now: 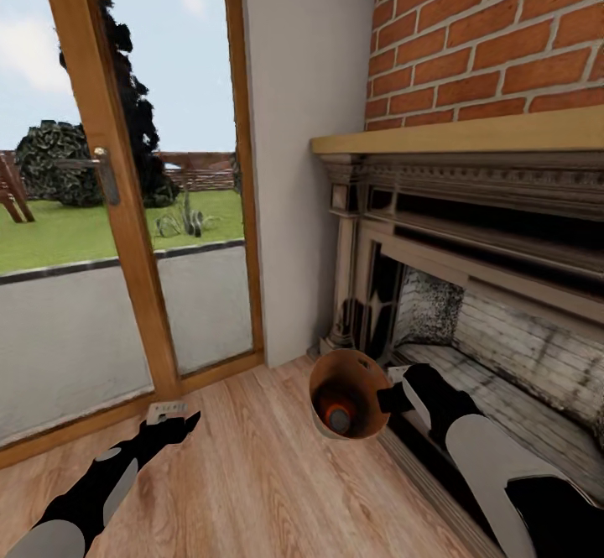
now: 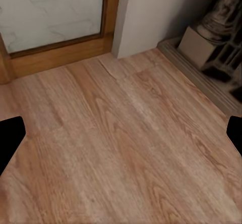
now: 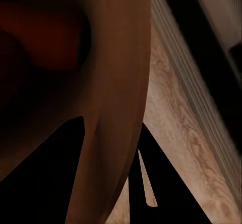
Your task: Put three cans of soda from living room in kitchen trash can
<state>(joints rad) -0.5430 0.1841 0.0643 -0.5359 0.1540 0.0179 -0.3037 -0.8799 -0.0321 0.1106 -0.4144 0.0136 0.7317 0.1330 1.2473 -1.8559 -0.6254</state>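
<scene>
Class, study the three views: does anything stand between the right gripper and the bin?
Nothing does. The right gripper is already shut on the rim of the tash can, with the wall between its fingers. An orange can of soda lies inside.

Right gripper (image 1: 388, 397) clamped on bin rim; left gripper (image 1: 186, 422) spread apart.

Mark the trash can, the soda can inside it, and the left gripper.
trash can (image 1: 325, 380): head view, copper inner wall near the rim.
orange soda can (image 1: 339, 418): head view, its top, at the bin's bottom.
left gripper (image 1: 186, 422): head view, between the fingers' tips.
</scene>
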